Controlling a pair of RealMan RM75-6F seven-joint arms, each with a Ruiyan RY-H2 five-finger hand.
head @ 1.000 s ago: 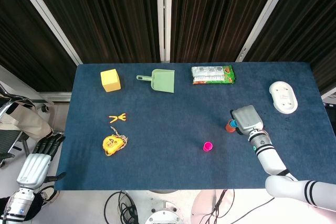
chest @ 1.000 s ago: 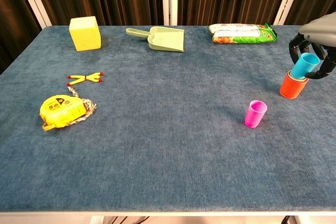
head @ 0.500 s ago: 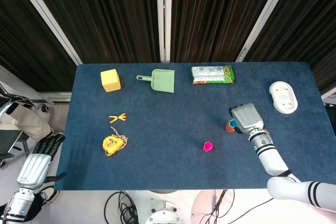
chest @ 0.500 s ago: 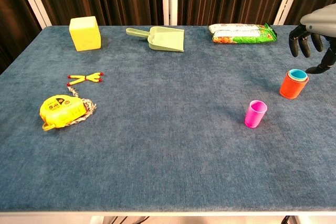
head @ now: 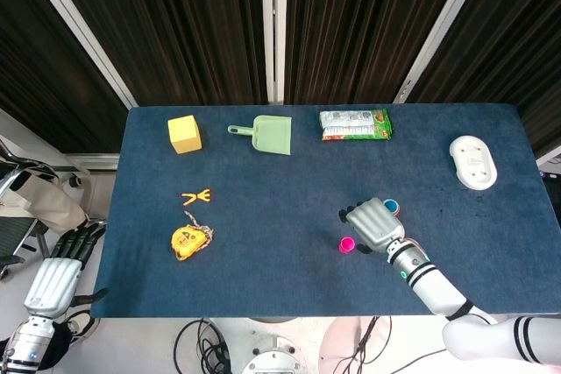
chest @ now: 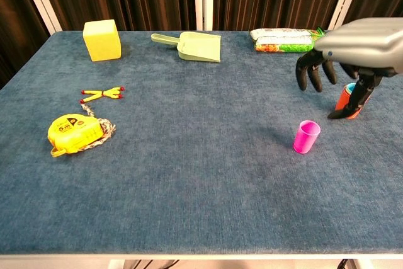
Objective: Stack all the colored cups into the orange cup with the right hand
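My left hand (head: 54,282) is parked off the table's near left corner, fingers loose, nothing in it. The pink cup (chest: 306,137) stands alone on the blue table (chest: 189,174). Just past it my right hand (chest: 352,55) hovers, fingers spread and empty. Behind the hand sits the orange cup (chest: 344,100) with the blue cup (head: 390,207) nested inside.

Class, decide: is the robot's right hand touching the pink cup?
Apart. In the chest view the right hand hangs above the pink cup, with blue table showing between fingertips and rim.

The right hand (chest: 343,70) partly hides the orange cup (chest: 342,99).
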